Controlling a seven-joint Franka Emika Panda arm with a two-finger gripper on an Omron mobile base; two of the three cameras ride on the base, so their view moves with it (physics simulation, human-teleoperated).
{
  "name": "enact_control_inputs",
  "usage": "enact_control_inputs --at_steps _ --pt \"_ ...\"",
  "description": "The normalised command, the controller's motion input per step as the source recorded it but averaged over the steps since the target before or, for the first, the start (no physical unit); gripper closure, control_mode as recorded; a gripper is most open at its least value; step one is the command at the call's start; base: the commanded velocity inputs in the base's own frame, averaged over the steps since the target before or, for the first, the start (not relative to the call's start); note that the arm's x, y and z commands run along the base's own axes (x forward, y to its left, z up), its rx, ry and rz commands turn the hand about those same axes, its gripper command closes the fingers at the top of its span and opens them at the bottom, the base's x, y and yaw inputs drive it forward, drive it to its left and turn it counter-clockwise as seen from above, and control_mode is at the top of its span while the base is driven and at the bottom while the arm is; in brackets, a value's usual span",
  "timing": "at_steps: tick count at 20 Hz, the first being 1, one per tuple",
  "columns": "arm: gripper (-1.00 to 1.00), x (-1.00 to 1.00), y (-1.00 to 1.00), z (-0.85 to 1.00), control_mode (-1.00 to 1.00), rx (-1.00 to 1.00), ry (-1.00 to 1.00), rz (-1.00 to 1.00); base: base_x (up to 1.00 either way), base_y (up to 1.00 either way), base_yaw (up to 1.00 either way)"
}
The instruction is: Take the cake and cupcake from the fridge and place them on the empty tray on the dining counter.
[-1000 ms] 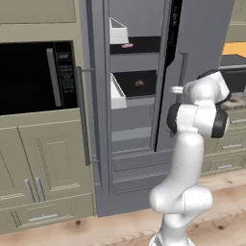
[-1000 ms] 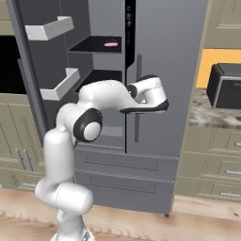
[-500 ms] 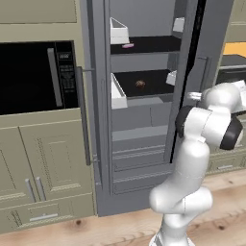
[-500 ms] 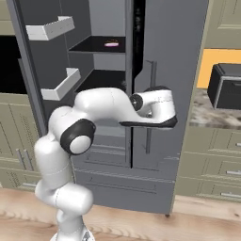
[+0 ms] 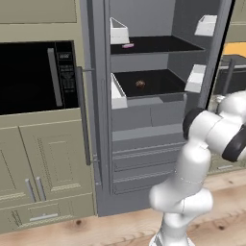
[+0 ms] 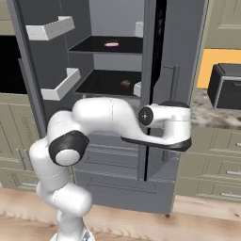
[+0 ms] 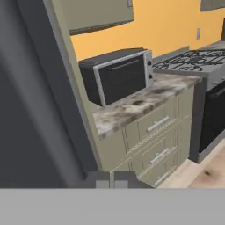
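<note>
The fridge (image 5: 144, 120) is seen standing with both upper doors swung open, its black inner shelves exposed and its drawers shut below. On the upper shelf the cake (image 5: 128, 46) is seen as a small pink-edged slice, lying near the left door's white bin (image 5: 119, 32); from the right base view it (image 6: 111, 44) appears as a thin pink sliver at the middle of that shelf. One shelf lower, the cupcake (image 5: 140, 84) is set upright near the middle of the black shelf, well apart from the cake, and it is also caught in the right base view (image 6: 125, 84). The white arm is bent across the front of the fridge, with the hand reaching beside the open right door. In the hand view the pincer (image 7: 111, 181) is seen with its two grey tips drawn almost together at the bottom of the picture, and nothing is held between them. Beyond the tips a dark toaster oven (image 7: 116, 75) is seen resting on a speckled tabletop (image 7: 136, 107), with a stove (image 7: 197, 61) further along it. A black microwave (image 5: 33, 77) is built into the cabinets left of the fridge.
</note>
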Motion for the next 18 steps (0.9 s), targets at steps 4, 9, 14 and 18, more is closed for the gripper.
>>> enact_control_inputs --at_steps 4,9,14,18 --pt "1.00 -1.00 -0.22 1.00 -1.00 0.22 -0.12 -0.09 0.00 0.00 0.00" --pt "1.00 -1.00 0.55 0.99 -1.00 0.12 -0.18 0.00 0.00 0.00 0.00" --pt "1.00 -1.00 0.94 1.00 -1.00 0.00 -0.32 -0.01 0.00 0.00 0.00" --pt "1.00 -1.00 0.73 1.00 -1.00 -0.03 -0.34 -0.16 0.00 0.00 0.00"
